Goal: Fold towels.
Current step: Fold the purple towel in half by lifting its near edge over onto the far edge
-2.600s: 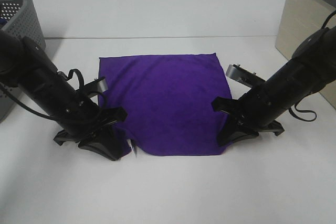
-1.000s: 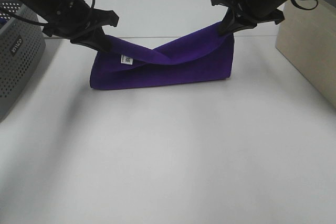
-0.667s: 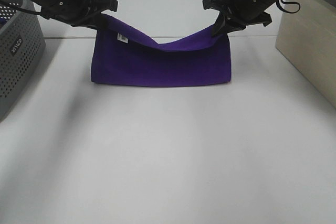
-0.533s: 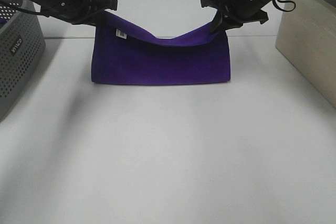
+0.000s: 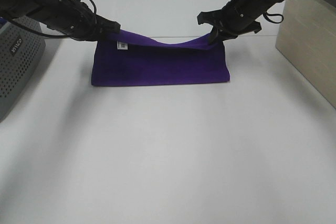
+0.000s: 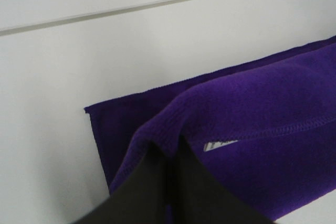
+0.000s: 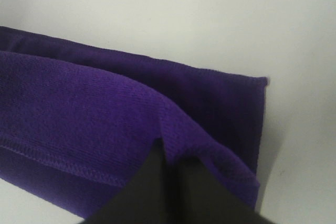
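The purple towel [image 5: 160,66] lies folded in half on the white table, its upper layer held up at the two far corners. A small white label [image 5: 123,45] shows near the left corner. My left gripper [image 5: 107,31] is shut on the towel's left corner; it also shows in the left wrist view [image 6: 170,148], pinching the cloth [image 6: 252,114]. My right gripper [image 5: 214,36] is shut on the right corner, seen in the right wrist view [image 7: 168,153] with the cloth [image 7: 79,108] draped over the fingers.
A grey perforated basket [image 5: 18,61] stands at the left edge. A beige box [image 5: 310,40] stands at the right edge. The white table [image 5: 168,156] extends towards the front.
Both grippers have carried the towel's near edge up and over to the far edge, folding it in half. Over the last half second they have lowered, and the upper layer sags closer to the lower one.
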`<action>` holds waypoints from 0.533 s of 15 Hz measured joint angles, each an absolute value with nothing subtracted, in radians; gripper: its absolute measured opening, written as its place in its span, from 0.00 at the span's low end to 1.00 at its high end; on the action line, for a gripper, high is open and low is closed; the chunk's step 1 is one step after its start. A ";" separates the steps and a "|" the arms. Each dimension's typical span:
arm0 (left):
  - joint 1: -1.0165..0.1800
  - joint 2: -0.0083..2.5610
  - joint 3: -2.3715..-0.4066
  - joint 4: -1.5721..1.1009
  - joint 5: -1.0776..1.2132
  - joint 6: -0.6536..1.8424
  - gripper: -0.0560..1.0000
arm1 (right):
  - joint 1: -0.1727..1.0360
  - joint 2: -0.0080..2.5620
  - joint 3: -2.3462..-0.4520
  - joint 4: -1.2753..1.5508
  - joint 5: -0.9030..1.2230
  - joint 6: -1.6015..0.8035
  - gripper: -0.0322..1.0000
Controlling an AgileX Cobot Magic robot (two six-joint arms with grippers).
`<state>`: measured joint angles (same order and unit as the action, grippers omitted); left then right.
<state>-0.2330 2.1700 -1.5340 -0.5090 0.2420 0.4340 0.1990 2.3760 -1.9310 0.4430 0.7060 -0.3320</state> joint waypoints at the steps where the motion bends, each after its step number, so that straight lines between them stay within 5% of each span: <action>1: -0.233 2.183 -1.534 -0.503 0.255 0.434 0.05 | 0.199 2.389 -1.931 0.440 0.712 -0.330 0.04; 5: -0.233 2.219 -1.534 -0.494 0.269 0.434 0.07 | 0.199 2.422 -1.931 0.438 0.725 -0.317 0.17; 8: -0.233 2.220 -1.534 -0.483 0.273 0.434 0.32 | 0.199 2.424 -1.931 0.408 0.727 -0.303 0.47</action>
